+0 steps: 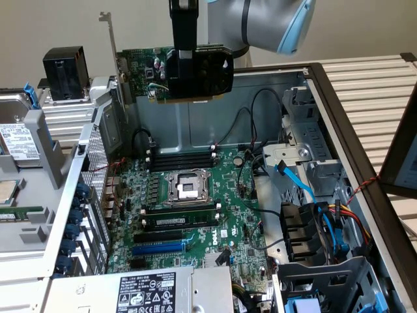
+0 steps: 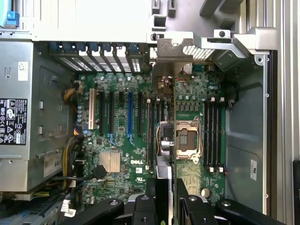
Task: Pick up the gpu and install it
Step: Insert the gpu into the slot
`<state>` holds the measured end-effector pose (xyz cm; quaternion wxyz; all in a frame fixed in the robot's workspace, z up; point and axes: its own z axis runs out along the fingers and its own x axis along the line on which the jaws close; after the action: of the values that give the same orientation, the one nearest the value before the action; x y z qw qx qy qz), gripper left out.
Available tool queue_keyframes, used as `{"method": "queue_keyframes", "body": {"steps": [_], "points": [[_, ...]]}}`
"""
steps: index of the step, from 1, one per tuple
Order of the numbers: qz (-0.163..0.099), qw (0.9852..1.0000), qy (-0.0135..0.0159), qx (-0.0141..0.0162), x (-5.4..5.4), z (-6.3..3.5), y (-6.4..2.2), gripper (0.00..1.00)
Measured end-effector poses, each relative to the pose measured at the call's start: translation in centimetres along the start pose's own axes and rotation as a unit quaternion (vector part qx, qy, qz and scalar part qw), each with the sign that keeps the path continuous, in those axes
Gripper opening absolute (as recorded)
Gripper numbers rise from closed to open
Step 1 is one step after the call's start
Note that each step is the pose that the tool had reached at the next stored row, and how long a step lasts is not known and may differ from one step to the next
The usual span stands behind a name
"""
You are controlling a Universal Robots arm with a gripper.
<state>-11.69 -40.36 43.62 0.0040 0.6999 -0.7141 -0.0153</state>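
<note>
Pale wall and slatted metal surfaces surround an open desktop computer case lying on its side, with its large green motherboard facing up. The gpu hangs in the air well above the motherboard's far edge, touching nothing in the case. It is a short green card with a black cooler shroud, its long edge roughly level. Its thin metal end bracket points up and lies toward the motherboard's side with the perforated case wall. Black jaws reach straight down from a grey and light-blue robot arm and are clamped on the gpu near its middle, carrying it. On the motherboard, a square silver CPU socket sits near the centre. Black RAM slots lie on the socket's far side. A long blue slot lies among black slots toward the motherboard's near edge. A grey power supply with a black label sits against that near edge. A blue data cable loops just beside the motherboard, opposite the perforated wall. The wrist view looks down past the jaws onto the motherboard, where a small silver heatsink shows
</note>
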Motion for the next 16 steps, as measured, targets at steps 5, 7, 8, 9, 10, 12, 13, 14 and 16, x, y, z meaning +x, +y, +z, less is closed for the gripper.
{"method": "queue_keyframes", "body": {"steps": [5, 7, 8, 9, 10, 12, 13, 14, 16], "points": [[0.0, 1.0, 0.0, 0.0, 0.0, 0.07, 0.53, 0.27], [0.0, 1.0, -0.0001, 0.0001, 0.0, 0.14, 0.84, 0.27], [0.0, 1.0, -0.0001, 0.0001, 0.1, 0.16, 0.95, 0.27], [0.0, 1.0, -0.0002, 0.0001, 0.1, 0.22, 1.02, 0.27], [0.0, 1.0, -0.0003, 0.0001, 0.2, 0.29, 1.06, 0.27], [0.0, 1.0, -0.0002, 0.0, 0.3, 0.4, 1.12, 0.27], [0.0, 1.0, -0.0003, 0.0, 0.3, 0.45, 1.13, 0.27], [0.0, 1.0, -0.0002, 0.0, 0.4, 0.5, 1.13, 0.27], [0.0, 1.0, -0.0002, -0.0001, 0.6, 0.68, 1.14, 0.27]]}}
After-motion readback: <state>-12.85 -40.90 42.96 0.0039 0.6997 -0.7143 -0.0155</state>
